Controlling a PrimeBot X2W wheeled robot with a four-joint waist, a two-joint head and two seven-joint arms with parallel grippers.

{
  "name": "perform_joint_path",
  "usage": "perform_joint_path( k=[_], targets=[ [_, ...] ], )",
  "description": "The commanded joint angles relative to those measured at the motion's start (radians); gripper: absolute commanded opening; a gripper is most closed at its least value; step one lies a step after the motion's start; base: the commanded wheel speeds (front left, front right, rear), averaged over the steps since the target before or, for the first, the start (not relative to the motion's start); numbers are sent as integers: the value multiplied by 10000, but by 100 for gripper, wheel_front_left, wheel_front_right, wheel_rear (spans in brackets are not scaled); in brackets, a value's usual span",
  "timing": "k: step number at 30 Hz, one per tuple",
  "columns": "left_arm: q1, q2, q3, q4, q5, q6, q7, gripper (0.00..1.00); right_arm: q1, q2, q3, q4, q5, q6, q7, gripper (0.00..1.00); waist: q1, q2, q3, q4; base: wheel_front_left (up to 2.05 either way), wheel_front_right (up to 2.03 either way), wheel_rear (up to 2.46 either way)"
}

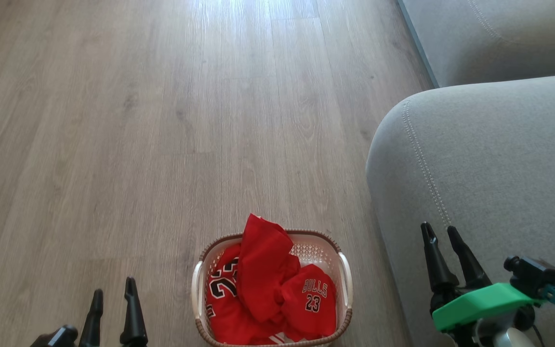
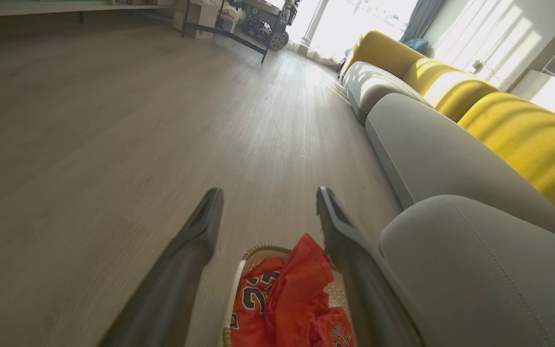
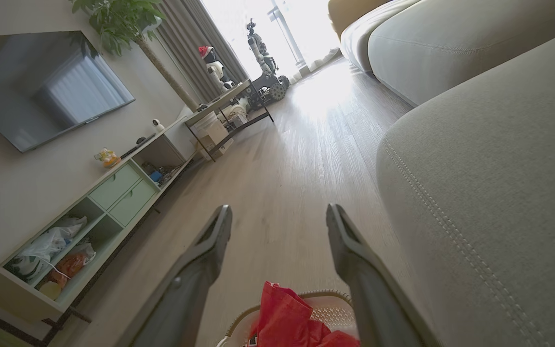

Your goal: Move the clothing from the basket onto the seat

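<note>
1. The clothing (image 1: 268, 284) lies heaped in the basket (image 1: 346, 279), which stands on the floor (image 1: 162, 120) just beside the rounded front of the seat (image 1: 499, 168). One red fold rises above the far rim. Nothing lies on the seat yet.
2. The left end effector (image 1: 113, 286) hangs over bare floor to the basket's left, fingers spread and empty. The right end effector (image 1: 438, 227) sits in front of the seat's stitched edge, also spread and holding nothing.
3. The two garments look folded into each other. A pinch on the raised fold may lift only part of the heap, and a trailing piece could then slip free and land on the floor between basket and seat.
4. The basket looks light and has perforated walls. A finger that goes too deep could snag a hole or hook the rim, so the basket would tip or rise with the cloth.
5. The right arm is close to the cushion. A careless swing down toward the basket could drag its fingers along the grey fabric.
6. The cloth appears smooth and slippery. If it is let go near the seat's curved edge, it would likely slide back off, so the drop should be made well onto the flat of the cushion.
</note>
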Motion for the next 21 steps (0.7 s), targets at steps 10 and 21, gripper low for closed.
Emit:
perform_joint_path(
  k=[10,21],
  targets=[
    [-18,151,68,-302,1601,131,-422,100,-177,230,-202,-155,-1906,-1,-136,100,0,0,-32,-8,0,0,0],
    [139,154,-50,-358,2906,250,-745,100,-138,481,-366,-93,-3536,-2,-162,100,0,0,-54,-46,0,0,0]
  ],
)
